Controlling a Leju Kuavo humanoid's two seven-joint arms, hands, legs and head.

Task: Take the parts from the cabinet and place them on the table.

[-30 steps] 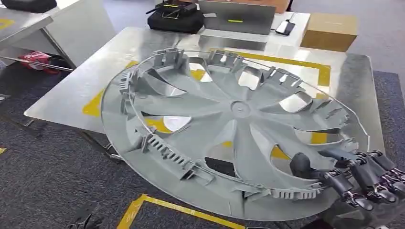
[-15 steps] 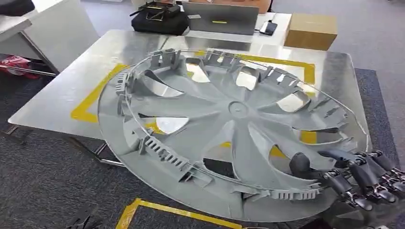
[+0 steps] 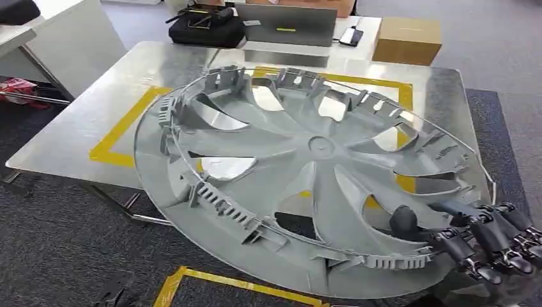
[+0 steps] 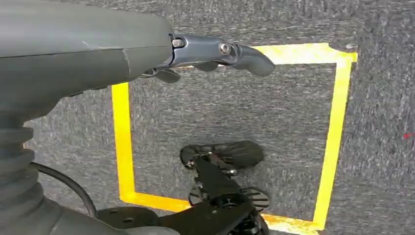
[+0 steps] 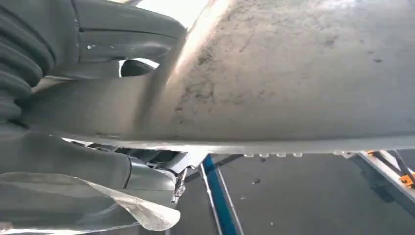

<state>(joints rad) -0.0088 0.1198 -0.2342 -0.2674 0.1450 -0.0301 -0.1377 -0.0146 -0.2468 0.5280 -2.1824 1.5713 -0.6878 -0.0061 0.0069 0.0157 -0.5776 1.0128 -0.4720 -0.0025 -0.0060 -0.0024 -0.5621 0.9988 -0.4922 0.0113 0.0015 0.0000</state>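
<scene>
lab or workshop; steel table [image 3: 96, 121] with yellow tape; grey carpet [image 3: 57, 243]; cardboard box [image 3: 406, 39]

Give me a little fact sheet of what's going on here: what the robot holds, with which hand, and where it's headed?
Held part: grey wheel cover, inner side up, tilted
Holding hand: right hand, gripping the cover's near rim
Other hand: left hand, hanging over grey carpet, holding nothing
Likely destination: metal table with a yellow tape outline
Cover's state: not yet set down
Beyond the table: cardboard box, black bag
</scene>
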